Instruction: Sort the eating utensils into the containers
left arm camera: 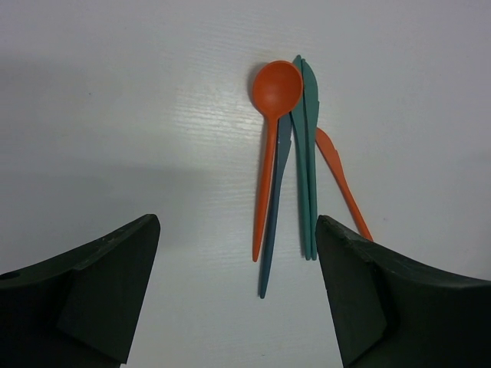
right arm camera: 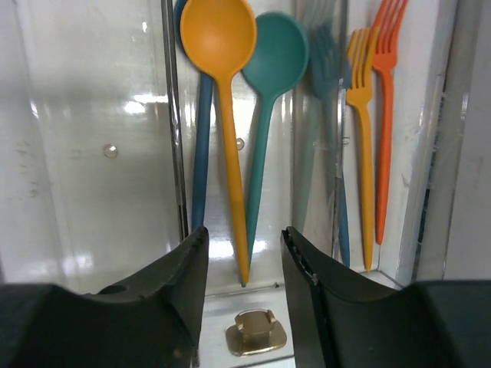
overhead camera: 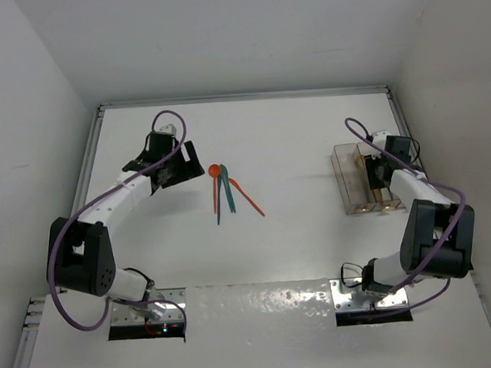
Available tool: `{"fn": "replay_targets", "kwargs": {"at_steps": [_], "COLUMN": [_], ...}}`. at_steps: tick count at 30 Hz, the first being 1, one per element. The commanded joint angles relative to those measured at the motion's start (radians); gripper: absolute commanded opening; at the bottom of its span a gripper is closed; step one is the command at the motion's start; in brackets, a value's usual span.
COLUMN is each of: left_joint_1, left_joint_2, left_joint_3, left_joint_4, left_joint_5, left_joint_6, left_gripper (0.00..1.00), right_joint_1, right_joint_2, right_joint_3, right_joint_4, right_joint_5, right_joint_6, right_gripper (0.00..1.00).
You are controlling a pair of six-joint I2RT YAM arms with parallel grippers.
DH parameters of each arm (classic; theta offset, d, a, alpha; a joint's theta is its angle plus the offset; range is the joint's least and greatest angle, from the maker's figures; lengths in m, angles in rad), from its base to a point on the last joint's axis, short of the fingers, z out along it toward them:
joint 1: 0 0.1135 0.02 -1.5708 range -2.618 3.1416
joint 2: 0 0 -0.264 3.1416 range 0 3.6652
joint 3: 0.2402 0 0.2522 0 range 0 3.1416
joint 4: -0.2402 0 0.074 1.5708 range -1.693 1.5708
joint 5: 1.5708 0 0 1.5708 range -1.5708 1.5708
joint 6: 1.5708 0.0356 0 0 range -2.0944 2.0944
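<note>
Right wrist – three spoons, four forks, right gripper parted, left gripper spread – empty

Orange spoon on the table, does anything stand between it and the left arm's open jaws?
Nothing visible does: only bare table lies between the left jaws and the orange spoon. A blue-teal utensil touches its handle, though, with two teal ones close beside.

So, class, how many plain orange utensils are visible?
3: orange spoon and orange knife loose on the table, orange fork in an end container. More may be hidden.
</note>
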Motion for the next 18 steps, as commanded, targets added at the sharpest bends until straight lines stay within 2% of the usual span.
{"fn": "replay_targets", "kwargs": {"at_steps": [1, 6, 10, 12, 16, 18], "left_joint_1": [-0.007, -0.016, -0.090, -0.111, -0.162, -0.173], "left_joint_2": [0.014, 0.069, 0.150, 0.187, 0.271, 0.302], "left_joint_3": [0.005, 0.023, 0.089, 0.120, 0.181, 0.201], "left_joint_4": [0.031, 0.035, -0.010, -0.026, -0.044, -0.052], "left_joint_5": [0.042, 0.062, -0.020, -0.020, -0.108, -0.146], "left_joint_6": [-0.007, -0.038, -0.039, -0.045, -0.061, -0.067], "left_gripper": [0.79, 0.67, 0.61, 0.55, 0.43, 0.40], "right_joint_1": [0.001, 0.033, 0.154, 0.179, 0.203, 0.211], "right_joint_2": [-0.094, -0.187, -0.272, -0.292, -0.333, -0.359], "right_joint_3": [0.042, 0.061, 0.042, 0.036, 0.003, -0.013], "right_joint_4": [0.032, 0.044, 0.052, 0.057, 0.070, 0.084], "right_joint_5": [-0.039, -0.110, -0.058, -0.065, -0.122, -0.145], "right_joint_6": [0.082, 0.226, 0.268, 0.286, 0.375, 0.404], "right_gripper": [0.43, 0.47, 0.48, 0.48, 0.48, 0.48]}}
